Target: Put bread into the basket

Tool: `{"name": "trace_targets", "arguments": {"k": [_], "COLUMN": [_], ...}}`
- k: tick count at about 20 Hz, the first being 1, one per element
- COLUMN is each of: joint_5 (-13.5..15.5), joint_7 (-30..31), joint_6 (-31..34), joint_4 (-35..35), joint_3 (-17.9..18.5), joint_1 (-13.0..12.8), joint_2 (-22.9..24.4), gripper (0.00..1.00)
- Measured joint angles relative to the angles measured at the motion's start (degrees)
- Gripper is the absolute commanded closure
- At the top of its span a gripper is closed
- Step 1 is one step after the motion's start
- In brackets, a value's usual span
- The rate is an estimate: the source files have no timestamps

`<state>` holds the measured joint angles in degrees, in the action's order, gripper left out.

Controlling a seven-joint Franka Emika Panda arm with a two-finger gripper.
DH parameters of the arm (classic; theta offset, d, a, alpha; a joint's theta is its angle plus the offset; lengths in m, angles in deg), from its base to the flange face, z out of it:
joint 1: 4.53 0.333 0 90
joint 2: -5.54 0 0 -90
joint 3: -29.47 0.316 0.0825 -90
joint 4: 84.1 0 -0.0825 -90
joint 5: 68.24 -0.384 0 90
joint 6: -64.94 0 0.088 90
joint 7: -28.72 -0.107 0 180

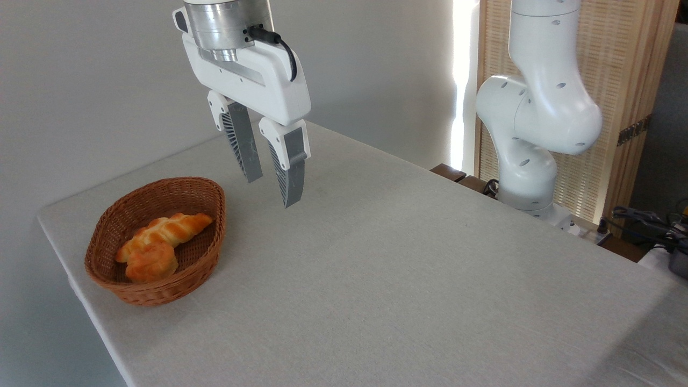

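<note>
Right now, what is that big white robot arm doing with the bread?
Nothing is in its grip at the moment. The gripper hangs open and empty above the table, a little to the right of the basket. The long braided bread already lies inside the basket, next to a small round bun. So the bread looks put away, and the arm is up in the air, touching nothing.

arm [537,107]: glossy white, rounded joints, dark dimples | hand [273,189]: white body, grey ribbed fingers [244,142], black cable, silver wrist
</note>
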<state>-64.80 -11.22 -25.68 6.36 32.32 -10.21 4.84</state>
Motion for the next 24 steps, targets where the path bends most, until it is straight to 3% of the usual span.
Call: {"name": "trace_targets", "arguments": {"k": [7, 12, 22, 24], "joint_5": [0.0, 0.0, -0.2, -1.6], "joint_7": [0.0, 0.0, 0.0, 0.0], "joint_6": [0.0, 0.0, 0.0, 0.0], "joint_4": [0.0, 0.0, 0.0, 0.0], "joint_3": [-1.7, -4.8, -4.9, -4.9], "joint_1": [1.3, 4.2, 4.4, 4.4], "joint_2": [0.0, 0.0, 0.1, 0.1], "gripper": [0.0, 0.0, 0.0, 0.0]}}
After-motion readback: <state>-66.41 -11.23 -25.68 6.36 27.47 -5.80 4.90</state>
